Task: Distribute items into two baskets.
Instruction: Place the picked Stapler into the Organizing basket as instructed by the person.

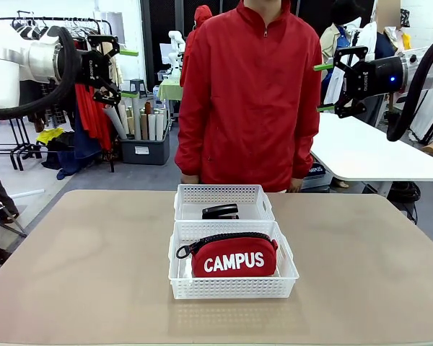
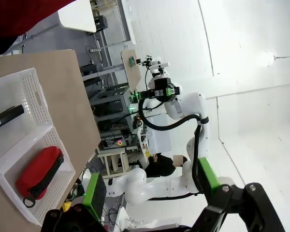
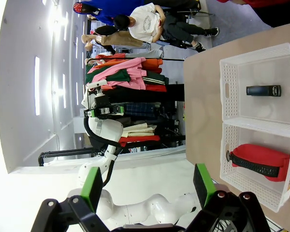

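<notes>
From the front, the red CAMPUS pouch lies in the near basket and the black stapler in the far basket, one item each, so the sorting looks done. The baskets touch end to end on the tan surface. The left end effector and right end effector hang high with fingers apart, empty, probably parked clear of the person.

The left wrist view shows the stapler and pouch in separate baskets.

The right wrist view agrees: stapler, pouch, green pads spread.
</notes>
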`<state>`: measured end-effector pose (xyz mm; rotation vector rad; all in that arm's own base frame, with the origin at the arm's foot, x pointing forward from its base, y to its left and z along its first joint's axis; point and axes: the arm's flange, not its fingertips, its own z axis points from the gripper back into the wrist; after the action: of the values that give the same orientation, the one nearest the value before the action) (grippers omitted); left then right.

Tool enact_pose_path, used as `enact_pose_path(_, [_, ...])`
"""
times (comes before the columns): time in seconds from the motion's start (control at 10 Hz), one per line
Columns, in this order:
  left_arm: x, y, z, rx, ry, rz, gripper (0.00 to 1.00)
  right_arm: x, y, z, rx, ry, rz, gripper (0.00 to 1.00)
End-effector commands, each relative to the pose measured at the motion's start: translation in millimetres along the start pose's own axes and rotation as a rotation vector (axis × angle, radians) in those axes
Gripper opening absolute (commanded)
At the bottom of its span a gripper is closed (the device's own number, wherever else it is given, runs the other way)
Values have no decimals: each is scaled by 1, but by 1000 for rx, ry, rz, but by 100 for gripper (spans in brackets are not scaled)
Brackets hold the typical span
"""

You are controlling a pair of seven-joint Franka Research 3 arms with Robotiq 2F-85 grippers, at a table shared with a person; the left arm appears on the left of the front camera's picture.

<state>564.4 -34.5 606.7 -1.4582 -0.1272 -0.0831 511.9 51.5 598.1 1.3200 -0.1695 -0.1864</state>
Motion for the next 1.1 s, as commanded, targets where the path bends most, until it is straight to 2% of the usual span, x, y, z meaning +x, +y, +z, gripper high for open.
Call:
enact_pose_path(0.0, [0, -1, 0, 0, 0, 4, 100, -2, 3, -1, 5, 2, -13, 100])
enact_pose_path(1.0, [0, -1, 0, 0, 0, 4, 100, -2, 3, -1, 5, 2, -13, 100])
